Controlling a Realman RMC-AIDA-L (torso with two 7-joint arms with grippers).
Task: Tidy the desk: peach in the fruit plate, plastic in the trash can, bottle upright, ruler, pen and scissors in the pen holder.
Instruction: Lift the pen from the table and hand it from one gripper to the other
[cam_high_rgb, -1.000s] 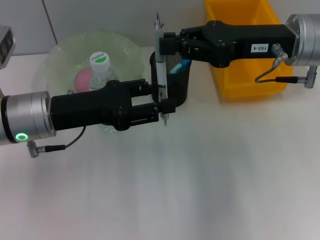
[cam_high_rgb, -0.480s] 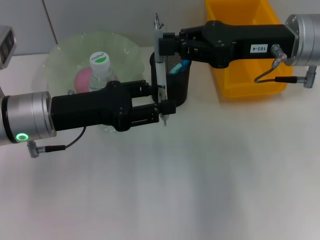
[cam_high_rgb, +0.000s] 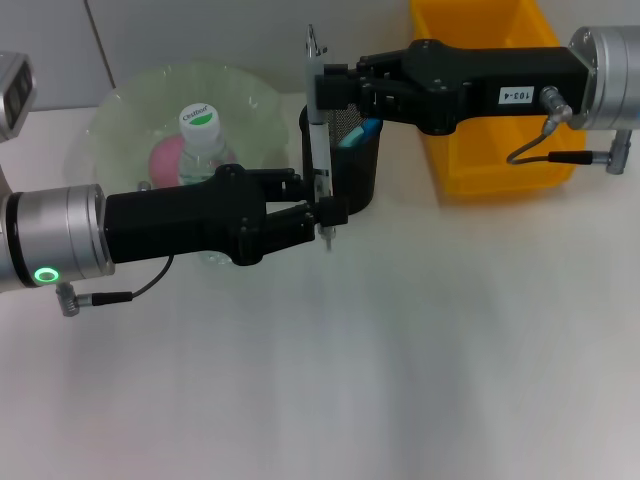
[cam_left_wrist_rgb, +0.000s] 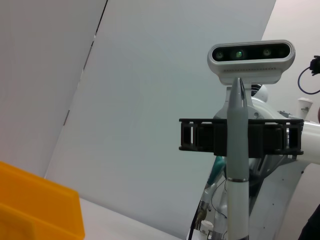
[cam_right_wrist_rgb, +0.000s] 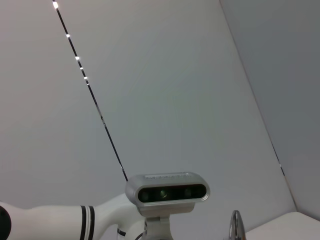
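left hand pinching the pen low, beside the pen holder | its fingers now drawn in closer than a second ago | right hand pinching the pen's top, pen tipped slightly off upright | handover mid-way, likely | beyond: bottle upright, peach in fruit plate, trash can

Light falls evenly and brightly from above, leaving only soft, faint shadows on the white table beneath the black pen holder. Near it, the table looks washed out. A wall seam glints in the right wrist view.
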